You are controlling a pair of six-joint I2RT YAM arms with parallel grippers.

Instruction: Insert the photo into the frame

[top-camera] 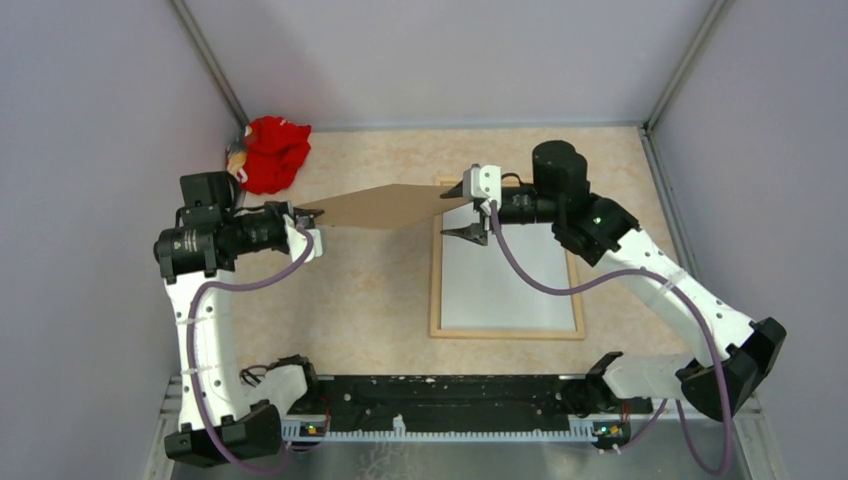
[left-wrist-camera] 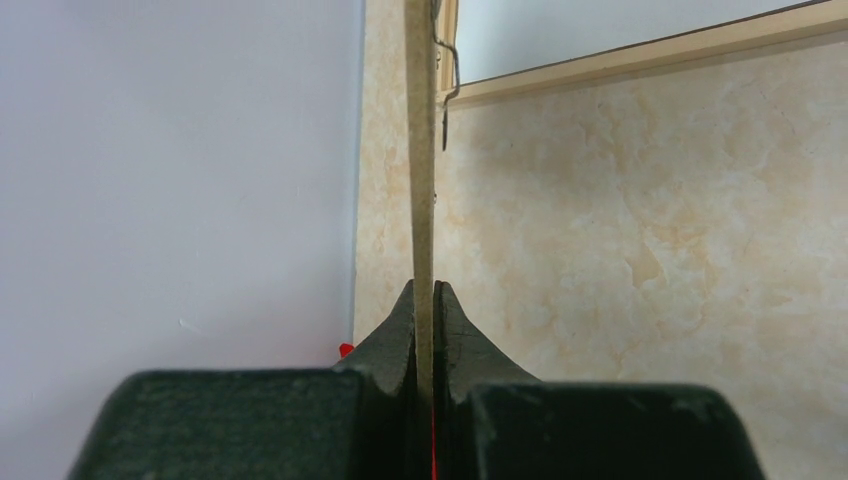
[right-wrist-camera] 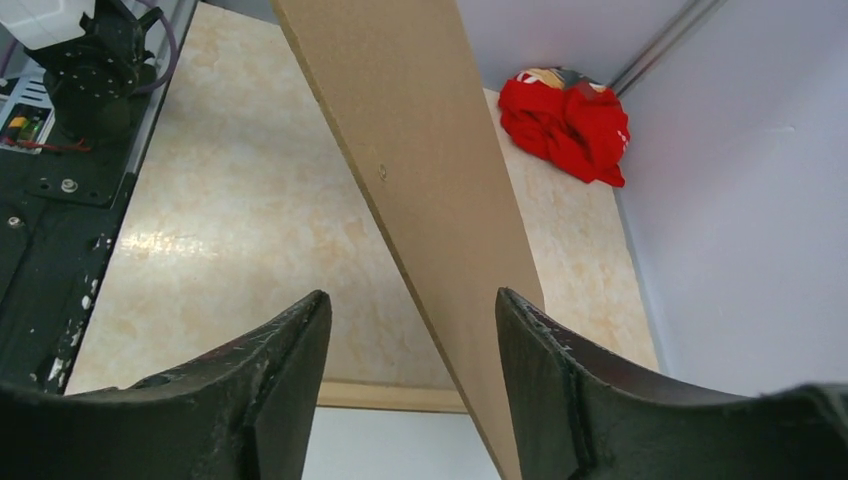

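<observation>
Backing board, brown cardboard, hangs tilted above the table. One end is clamped edge-on in the left gripper, jaws pressed tight on it. Right gripper straddles the other end with jaws apart, a finger on either side; contact cannot be told. Frame lies flat on the table beneath the right gripper, a plain white surface filling its opening. Red cloth sits in the far-left corner.

the beige marbled table bears the frame lying flat and a red bundle far left.
</observation>
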